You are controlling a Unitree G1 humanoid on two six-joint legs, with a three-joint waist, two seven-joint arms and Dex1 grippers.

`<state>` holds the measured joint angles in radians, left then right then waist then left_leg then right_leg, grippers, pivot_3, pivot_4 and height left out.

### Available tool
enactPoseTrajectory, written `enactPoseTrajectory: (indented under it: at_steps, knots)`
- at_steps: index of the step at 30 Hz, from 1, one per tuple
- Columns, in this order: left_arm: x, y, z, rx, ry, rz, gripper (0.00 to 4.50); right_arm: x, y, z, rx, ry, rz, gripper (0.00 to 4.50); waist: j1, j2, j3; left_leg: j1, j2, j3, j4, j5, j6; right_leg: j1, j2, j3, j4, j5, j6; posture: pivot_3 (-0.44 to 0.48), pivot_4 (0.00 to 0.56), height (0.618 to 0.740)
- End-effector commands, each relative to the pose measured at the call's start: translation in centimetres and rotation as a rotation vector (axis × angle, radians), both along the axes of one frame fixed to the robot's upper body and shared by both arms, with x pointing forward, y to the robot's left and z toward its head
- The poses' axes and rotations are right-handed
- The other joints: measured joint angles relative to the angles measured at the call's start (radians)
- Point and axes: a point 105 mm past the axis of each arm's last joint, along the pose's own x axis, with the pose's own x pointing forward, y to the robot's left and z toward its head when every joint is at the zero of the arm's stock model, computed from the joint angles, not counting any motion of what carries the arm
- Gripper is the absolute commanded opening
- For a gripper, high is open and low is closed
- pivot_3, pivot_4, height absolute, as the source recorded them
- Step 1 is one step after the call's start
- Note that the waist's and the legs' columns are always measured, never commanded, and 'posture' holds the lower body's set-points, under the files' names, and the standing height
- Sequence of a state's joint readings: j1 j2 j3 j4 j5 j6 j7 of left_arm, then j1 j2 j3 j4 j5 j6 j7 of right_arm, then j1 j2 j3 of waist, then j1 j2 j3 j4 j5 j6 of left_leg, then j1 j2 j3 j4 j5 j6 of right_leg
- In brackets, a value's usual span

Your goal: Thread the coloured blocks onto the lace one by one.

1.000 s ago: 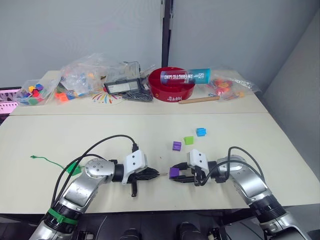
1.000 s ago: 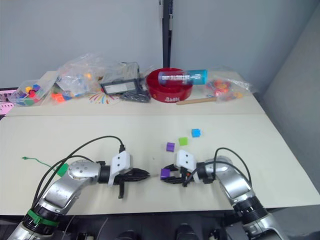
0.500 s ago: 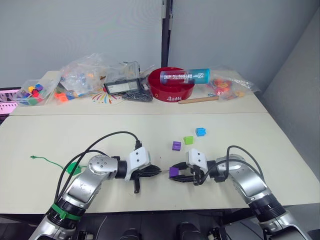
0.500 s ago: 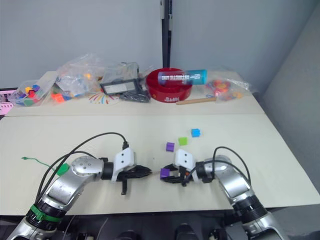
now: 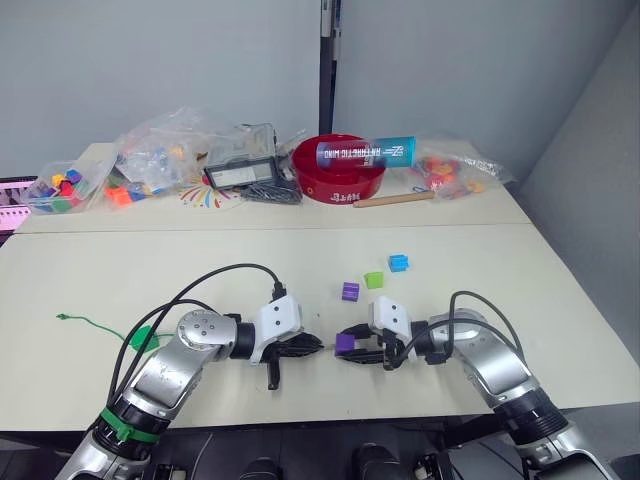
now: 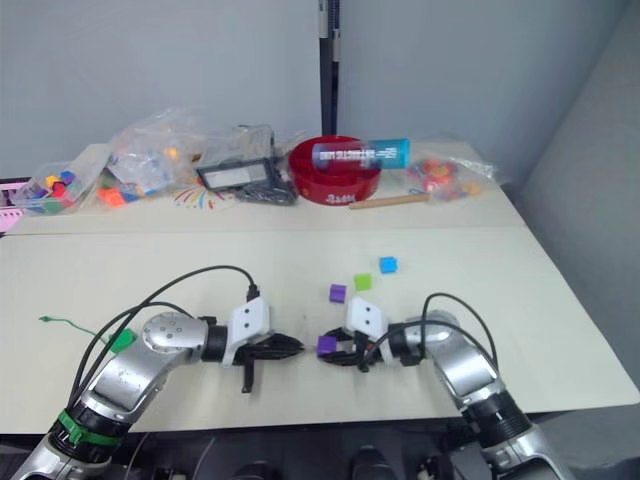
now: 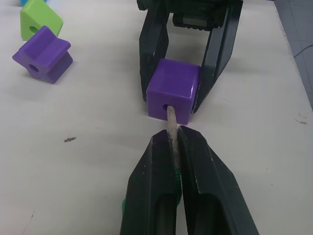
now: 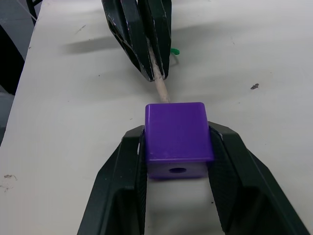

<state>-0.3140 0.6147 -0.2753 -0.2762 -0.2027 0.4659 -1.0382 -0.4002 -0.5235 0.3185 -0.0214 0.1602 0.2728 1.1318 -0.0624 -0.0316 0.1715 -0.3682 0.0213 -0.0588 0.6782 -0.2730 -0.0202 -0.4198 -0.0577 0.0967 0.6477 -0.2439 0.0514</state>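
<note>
A pale, smooth counter [image 5: 520,290] carries everything, and its far edge is crowded with clear crinkled bags of toy pieces [image 5: 160,150] whose contents are hard to make out. The left hand [image 7: 174,142] is seen closed on the lace [image 7: 171,125], pinched at its stiff pale tip; most of the green cord is hidden under the left arm, and only a thin length with a small knot at its end is visible at the counter's left side [image 5: 85,321]. The tip's long axis is pointed toward the robot's right, and its end is seen inside the round hole in the near face of a glossy purple block [image 7: 173,88]. How far in it reaches cannot be told. That cube is gripped on two opposite sides by the right hand [image 8: 178,147], low over the counter's near middle. Beyond, a second purple block [image 5: 351,291], a lime green block [image 5: 374,280] and a light blue block [image 5: 398,262] are lying loose in a slanting row.
</note>
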Motion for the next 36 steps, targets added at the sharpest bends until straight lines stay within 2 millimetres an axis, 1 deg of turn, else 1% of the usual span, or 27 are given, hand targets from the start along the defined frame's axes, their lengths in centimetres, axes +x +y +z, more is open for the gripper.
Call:
enactPoseTrajectory:
  at_steps: [1,6,13,17,24,29,32,36]
  knots:
    - [-1.2,-1.4,1.2,-0.050,-0.026,-0.075,0.00,0.0,0.4,-0.3,-0.012,-0.005,-0.020,1.18,-0.002,0.000,0.000,0.000,0.000,0.000,0.000,0.000,0.000,0.000,0.000,0.000,0.000,0.000,0.000,0.000,0.150,0.740]
    - [-1.4,-2.2,0.9,-0.067,-0.014,-0.089,0.00,-0.5,1.0,0.0,-0.009,-0.005,-0.004,1.18,-0.003,0.000,0.000,0.000,0.000,0.000,0.000,0.000,0.000,0.000,0.000,0.000,0.000,0.000,0.000,0.000,0.150,0.740]
    - [-1.8,-3.9,0.1,-0.098,0.038,-0.161,0.00,-0.5,1.5,0.4,-0.004,-0.010,-0.012,1.18,0.003,0.000,0.000,0.000,-0.001,0.000,0.000,0.000,0.000,0.001,0.000,0.000,-0.001,0.000,0.000,0.000,0.150,0.740]
    - [-2.1,-4.3,-0.2,-0.096,0.060,-0.199,0.00,-0.5,1.6,0.6,0.000,-0.012,-0.017,1.18,0.011,0.000,0.000,0.000,-0.001,0.000,0.001,0.000,0.000,0.001,-0.001,0.000,-0.001,0.000,0.000,0.000,0.150,0.740]
    - [-2.1,-3.6,-0.7,-0.076,0.069,-0.189,0.00,-0.5,1.7,0.9,0.036,-0.002,-0.036,1.18,0.013,0.000,0.000,0.000,-0.001,0.000,0.001,0.000,0.000,0.001,-0.001,0.000,-0.001,0.000,0.000,0.000,0.150,0.740]
    - [-2.0,-3.1,-1.4,-0.058,0.074,-0.174,0.00,-0.6,1.7,0.4,0.060,0.016,-0.049,1.18,0.011,0.000,-0.001,0.000,-0.001,0.000,0.001,0.000,0.000,0.001,0.000,0.000,-0.001,0.000,0.000,0.000,0.150,0.740]
    - [-1.9,-2.3,-2.0,-0.007,0.058,-0.164,0.00,-0.7,1.5,0.1,0.069,0.030,-0.050,1.18,0.009,-0.001,-0.001,0.001,0.000,0.000,0.001,0.000,0.000,0.001,0.000,0.000,-0.001,0.000,0.000,0.000,0.150,0.740]
    - [-1.9,-1.9,-2.4,0.023,0.044,-0.171,0.00,-0.6,1.6,0.2,0.091,0.035,-0.039,1.18,0.002,-0.001,-0.001,0.001,0.000,0.000,0.000,0.000,0.000,0.002,0.000,0.000,-0.001,0.000,0.000,0.000,0.150,0.740]
